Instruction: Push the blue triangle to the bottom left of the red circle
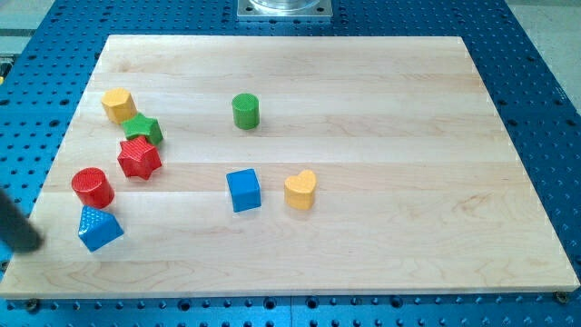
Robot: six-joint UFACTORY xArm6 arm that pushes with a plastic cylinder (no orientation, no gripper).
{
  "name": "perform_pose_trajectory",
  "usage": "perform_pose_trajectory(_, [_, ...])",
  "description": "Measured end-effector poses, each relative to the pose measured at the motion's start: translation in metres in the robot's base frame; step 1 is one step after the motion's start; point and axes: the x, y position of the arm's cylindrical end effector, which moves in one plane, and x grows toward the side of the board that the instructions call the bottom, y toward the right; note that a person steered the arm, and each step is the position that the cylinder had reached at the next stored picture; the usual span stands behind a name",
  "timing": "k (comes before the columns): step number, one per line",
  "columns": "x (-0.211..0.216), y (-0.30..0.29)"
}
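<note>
The blue triangle lies near the board's bottom left corner. The red circle stands just above it, almost touching. My rod enters at the view's left edge, and my tip sits at the board's left edge, to the left of the blue triangle and a little lower, with a gap between them.
A red star, a green star and a yellow hexagon cluster above the red circle. A green cylinder, a blue cube and a yellow heart stand mid-board. The wooden board lies on a blue perforated table.
</note>
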Motion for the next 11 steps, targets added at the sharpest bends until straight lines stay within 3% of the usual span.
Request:
perform_pose_trajectory(1, [0.025, 0.037])
perform_pose_trajectory(2, [0.026, 0.132])
perform_pose_trajectory(3, [-0.006, 0.159])
perform_pose_trajectory(5, [-0.022, 0.125])
perform_pose_trajectory(7, [-0.001, 0.033])
perform_pose_trajectory(8, [0.003, 0.094])
perform_pose_trajectory(9, [-0.038, 0.130])
perform_pose_trajectory(10, [-0.064, 0.096])
perform_pose_trajectory(11, [-0.056, 0.051])
